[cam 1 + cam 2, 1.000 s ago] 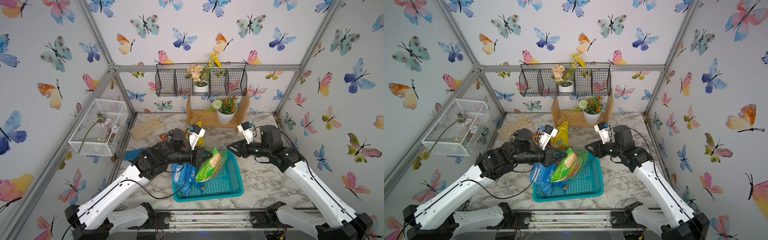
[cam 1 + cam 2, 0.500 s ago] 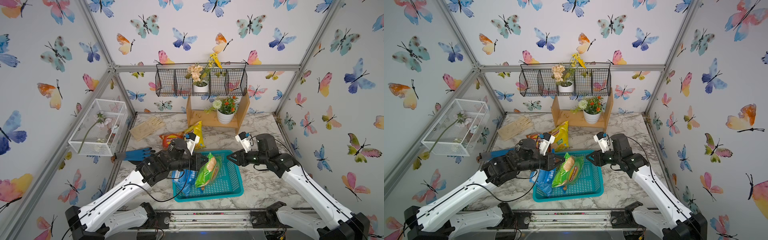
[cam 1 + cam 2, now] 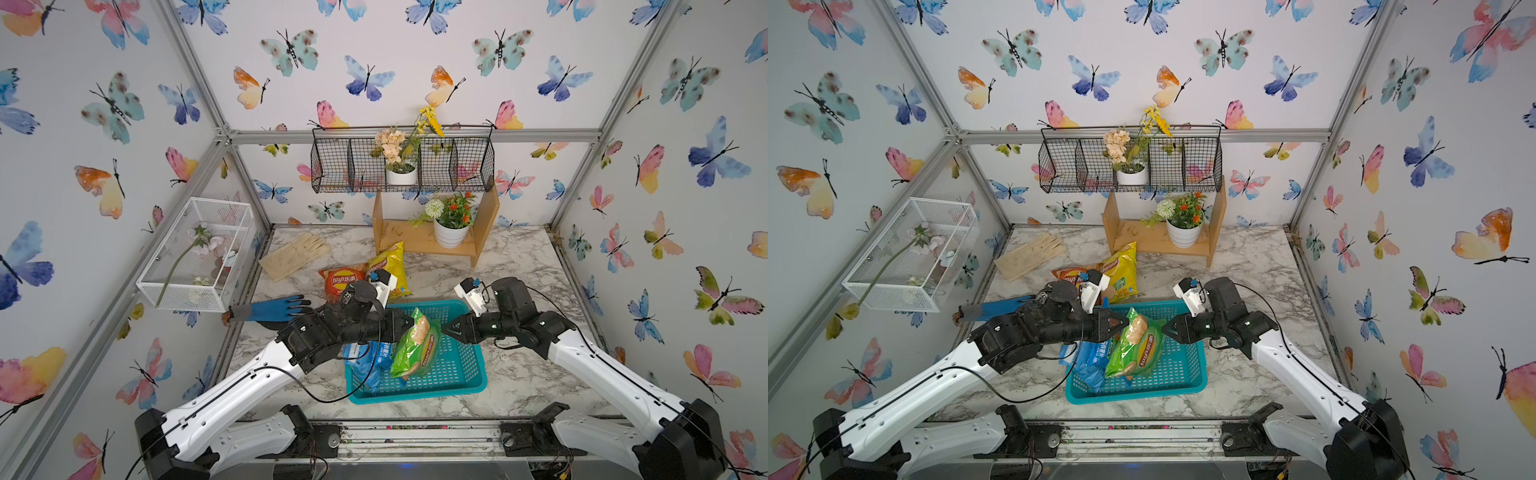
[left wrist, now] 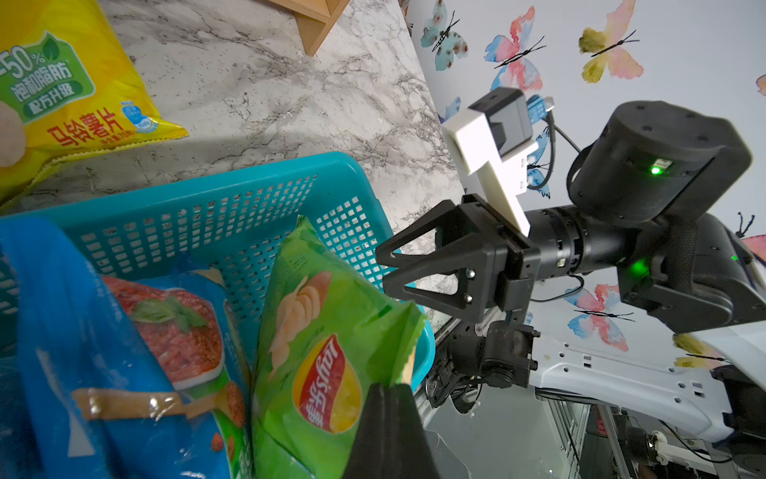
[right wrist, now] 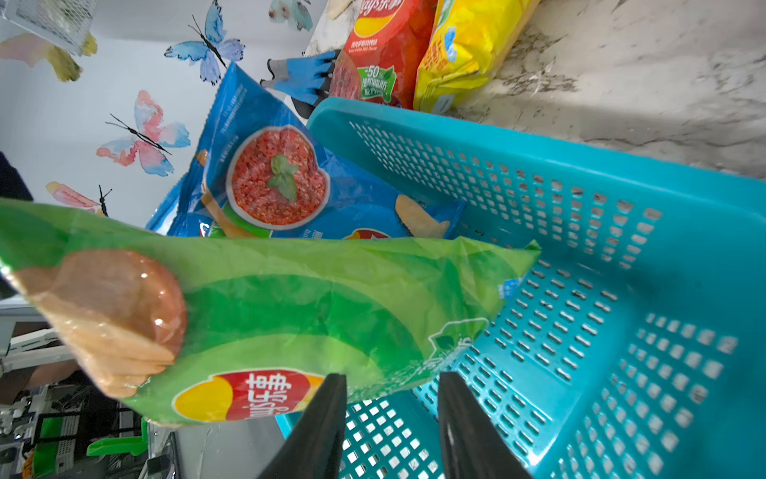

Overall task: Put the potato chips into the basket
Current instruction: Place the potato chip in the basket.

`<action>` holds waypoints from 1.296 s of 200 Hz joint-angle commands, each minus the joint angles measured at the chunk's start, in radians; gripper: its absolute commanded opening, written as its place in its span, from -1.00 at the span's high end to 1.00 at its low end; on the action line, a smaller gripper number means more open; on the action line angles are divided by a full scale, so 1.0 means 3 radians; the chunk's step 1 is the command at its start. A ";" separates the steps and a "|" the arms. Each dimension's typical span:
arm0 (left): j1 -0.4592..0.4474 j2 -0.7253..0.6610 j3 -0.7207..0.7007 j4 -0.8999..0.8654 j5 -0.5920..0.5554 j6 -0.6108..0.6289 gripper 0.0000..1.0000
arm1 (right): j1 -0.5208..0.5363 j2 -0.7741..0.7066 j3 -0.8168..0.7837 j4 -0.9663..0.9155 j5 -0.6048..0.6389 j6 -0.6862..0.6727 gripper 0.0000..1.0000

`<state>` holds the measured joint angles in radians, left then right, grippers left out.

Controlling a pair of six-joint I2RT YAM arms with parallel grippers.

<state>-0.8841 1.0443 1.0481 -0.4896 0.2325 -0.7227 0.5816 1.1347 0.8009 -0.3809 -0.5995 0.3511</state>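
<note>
My left gripper (image 3: 409, 323) (image 4: 387, 387) is shut on the top edge of the green potato chips bag (image 3: 415, 349) (image 4: 323, 331). The bag hangs tilted with its lower end inside the teal basket (image 3: 455, 365) (image 5: 621, 290). Two blue bags (image 3: 370, 361) (image 5: 282, 178) lean against the basket's left wall. My right gripper (image 3: 445, 328) (image 5: 391, 375) is open just right of the green bag, over the basket, with nothing between its fingers. A red bag (image 3: 343, 280) and a yellow bag (image 3: 388, 266) lie on the marble behind the basket.
A blue glove (image 3: 274, 309) lies left of the basket and a beige glove (image 3: 295, 255) farther back. A wooden shelf with a potted plant (image 3: 451, 232) stands at the back. The white mesh box (image 3: 195, 253) and black wire basket (image 3: 332, 166) hang on the walls.
My left gripper has come forward and down with the green bag, whose lower end now sits in the basket. My right gripper has dropped toward the bag and narrowed slightly.
</note>
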 commanded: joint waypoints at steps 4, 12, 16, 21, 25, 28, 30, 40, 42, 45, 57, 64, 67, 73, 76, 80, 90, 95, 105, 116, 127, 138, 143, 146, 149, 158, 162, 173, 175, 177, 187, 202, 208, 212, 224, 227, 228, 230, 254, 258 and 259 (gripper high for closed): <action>-0.0011 0.0011 -0.0019 0.0037 -0.0175 0.0049 1.00 | 0.0103 0.0099 -0.0069 0.0172 0.0121 0.0078 0.17; -0.0007 0.0016 -0.0024 0.0019 -0.0206 0.0054 1.00 | 0.0124 0.0124 -0.0096 0.0216 0.0132 0.0100 0.17; -0.0004 0.0016 -0.0025 0.0011 -0.0219 0.0058 1.00 | 0.0131 0.0131 -0.0102 0.0237 0.0136 0.0111 0.17; -0.0007 0.0015 -0.0020 -0.0004 -0.0243 0.0064 1.00 | 0.0142 0.0141 -0.0117 0.0257 0.0142 0.0121 0.17; -0.0006 0.0018 -0.0014 -0.0017 -0.0262 0.0067 1.00 | 0.0147 0.0151 -0.0127 0.0268 0.0147 0.0128 0.17; -0.0004 0.0021 -0.0013 -0.0028 -0.0276 0.0072 1.00 | 0.0151 0.0154 -0.0132 0.0279 0.0152 0.0132 0.17; -0.0005 0.0023 -0.0008 -0.0037 -0.0286 0.0075 1.00 | 0.0156 0.0160 -0.0133 0.0284 0.0155 0.0133 0.17; -0.0006 0.0036 0.0001 -0.0065 -0.0329 0.0085 1.00 | 0.0163 0.0170 -0.0146 0.0307 0.0171 0.0142 0.17; -0.0004 0.0038 0.0003 -0.0073 -0.0338 0.0087 1.00 | 0.0164 0.0173 -0.0151 0.0312 0.0175 0.0143 0.17; -0.0004 0.0040 0.0004 -0.0080 -0.0351 0.0088 1.00 | 0.0168 0.0179 -0.0156 0.0318 0.0181 0.0144 0.17; -0.0006 0.0061 0.0016 -0.0097 -0.0374 0.0106 1.00 | 0.0168 0.0197 -0.0174 0.0346 0.0188 0.0154 0.17; -0.0006 0.0076 0.0023 -0.0109 -0.0385 0.0118 1.00 | 0.0168 0.0213 -0.0179 0.0354 0.0188 0.0151 0.17; -0.0004 0.0083 0.0028 -0.0115 -0.0386 0.0122 1.00 | 0.0168 0.0220 -0.0182 0.0358 0.0188 0.0154 0.17; -0.0006 0.0096 0.0039 -0.0119 -0.0386 0.0128 1.00 | 0.0171 0.0239 -0.0188 0.0363 0.0188 0.0153 0.17; -0.0006 0.0104 0.0044 -0.0118 -0.0389 0.0128 1.00 | 0.0173 0.0245 -0.0192 0.0368 0.0188 0.0154 0.17; -0.0004 0.0114 0.0052 -0.0124 -0.0391 0.0133 0.98 | 0.0173 0.0252 -0.0197 0.0374 0.0193 0.0153 0.17; -0.0004 0.0135 0.0073 -0.0131 -0.0389 0.0148 0.92 | 0.0174 0.0272 -0.0210 0.0390 0.0208 0.0151 0.17; 0.0000 0.0145 0.0089 -0.0139 -0.0399 0.0153 0.87 | 0.0173 0.0280 -0.0215 0.0395 0.0218 0.0154 0.17; -0.0002 0.0157 0.0115 -0.0152 -0.0416 0.0164 0.83 | 0.0173 0.0298 -0.0220 0.0405 0.0241 0.0154 0.17; 0.0001 0.0161 0.0154 -0.0160 -0.0426 0.0179 0.80 | 0.0173 0.0318 -0.0231 0.0406 0.0281 0.0154 0.17; 0.0006 0.0157 0.0186 -0.0165 -0.0437 0.0194 0.68 | 0.0176 0.0331 -0.0236 0.0403 0.0329 0.0153 0.16; 0.0009 0.0158 0.0217 -0.0181 -0.0461 0.0202 0.40 | 0.0173 0.0338 -0.0241 0.0392 0.0382 0.0152 0.15; 0.0009 0.0150 0.0232 -0.0192 -0.0469 0.0208 0.28 | 0.0173 0.0339 -0.0241 0.0390 0.0408 0.0151 0.15; 0.0010 0.0148 0.0244 -0.0202 -0.0479 0.0213 0.23 | 0.0173 0.0339 -0.0241 0.0382 0.0423 0.0149 0.15; 0.0010 0.0147 0.0253 -0.0210 -0.0486 0.0215 0.16 | 0.0173 0.0343 -0.0245 0.0382 0.0432 0.0149 0.14; 0.0013 0.0141 0.0280 -0.0249 -0.0516 0.0228 0.00 | 0.0173 0.0354 -0.0246 0.0376 0.0453 0.0136 0.14; 0.0020 0.0136 0.0296 -0.0261 -0.0528 0.0231 -0.06 | 0.0173 0.0359 -0.0241 0.0370 0.0458 0.0130 0.14; 0.0023 0.0119 0.0325 -0.0282 -0.0552 0.0246 -0.17 | 0.0173 0.0382 -0.0241 0.0357 0.0474 0.0116 0.14; 0.0026 0.0115 0.0332 -0.0282 -0.0557 0.0250 -0.19 | 0.0173 0.0384 -0.0241 0.0355 0.0478 0.0114 0.14; 0.0027 0.0110 0.0338 -0.0291 -0.0562 0.0255 -0.20 | 0.0173 0.0389 -0.0241 0.0355 0.0482 0.0112 0.14; 0.0037 0.0090 0.0370 -0.0319 -0.0588 0.0276 -0.24 | 0.0174 0.0412 -0.0241 0.0358 0.0485 0.0108 0.14; 0.0056 0.0053 0.0429 -0.0377 -0.0637 0.0315 -0.30 | 0.0173 0.0450 -0.0243 0.0364 0.0480 0.0100 0.14; 0.0062 0.0035 0.0455 -0.0398 -0.0659 0.0331 -0.32 | 0.0173 0.0465 -0.0246 0.0370 0.0479 0.0097 0.14; 0.0073 0.0026 0.0469 -0.0415 -0.0674 0.0342 -0.34 | 0.0173 0.0474 -0.0243 0.0374 0.0480 0.0098 0.14; 0.0112 -0.0006 0.0520 -0.0474 -0.0698 0.0381 -0.39 | 0.0173 0.0496 -0.0246 0.0386 0.0480 0.0092 0.14; 0.0124 -0.0012 0.0531 -0.0490 -0.0710 0.0392 -0.41 | 0.0173 0.0507 -0.0246 0.0390 0.0480 0.0092 0.14; 0.0129 -0.0016 0.0536 -0.0495 -0.0709 0.0396 -0.41 | 0.0173 0.0507 -0.0243 0.0390 0.0480 0.0092 0.14; 0.0137 -0.0021 0.0542 -0.0505 -0.0713 0.0404 -0.42 | 0.0173 0.0510 -0.0242 0.0390 0.0480 0.0092 0.14; 0.0294 -0.0090 0.0626 -0.0654 -0.0753 0.0487 -0.51 | 0.0173 0.0524 -0.0212 0.0346 0.0521 0.0062 0.13; 0.0332 -0.0102 0.0638 -0.0675 -0.0745 0.0502 -0.53 | 0.0175 0.0512 -0.0206 0.0331 0.0544 0.0058 0.13; 0.0346 -0.0104 0.0638 -0.0680 -0.0742 0.0505 -0.53 | 0.0174 0.0507 -0.0203 0.0327 0.0550 0.0057 0.13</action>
<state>-0.8322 1.0500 1.2060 -0.6224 0.0566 -0.6197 0.6285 1.2877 0.7357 -0.2756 -0.4728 0.3897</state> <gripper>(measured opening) 0.744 0.432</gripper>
